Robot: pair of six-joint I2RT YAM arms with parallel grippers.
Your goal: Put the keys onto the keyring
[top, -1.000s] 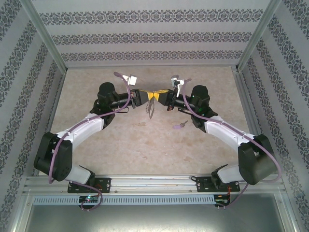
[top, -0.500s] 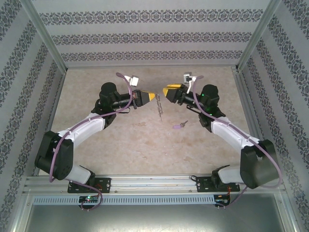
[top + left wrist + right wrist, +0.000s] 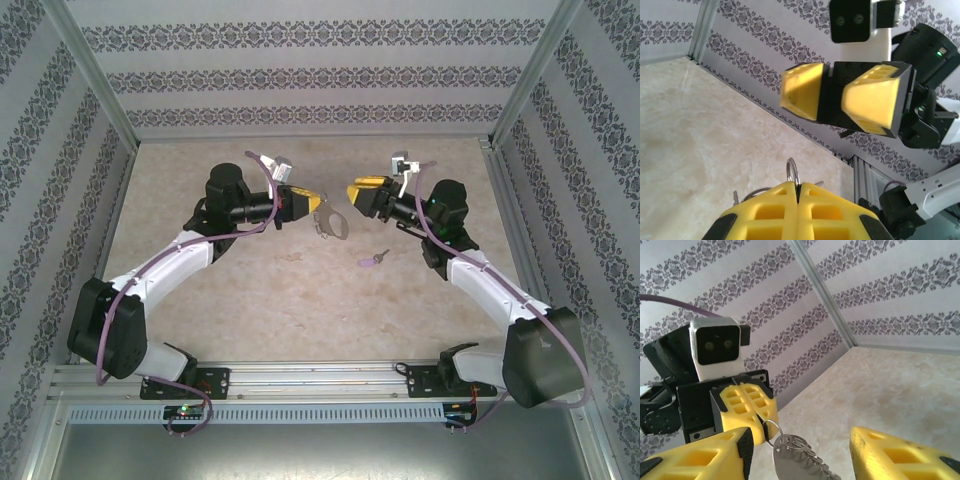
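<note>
Two grippers face off above mid-table. Left gripper point(image 3: 320, 204) has its fingers pressed together, pinching the keyring point(image 3: 333, 224), which hangs at its 5 o'clock. Right gripper point(image 3: 356, 190) is spread, near the ring at its 2 o'clock. Key point(image 3: 371, 261) lies on the table point(image 3: 250, 300), 4 o'clock of the ring, apart.

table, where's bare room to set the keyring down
Free: the far strip of table along the back wall, and the near middle before the front rail. Crowded: centre, where the left gripper holds the keyring facing the right gripper, key close by.
</note>
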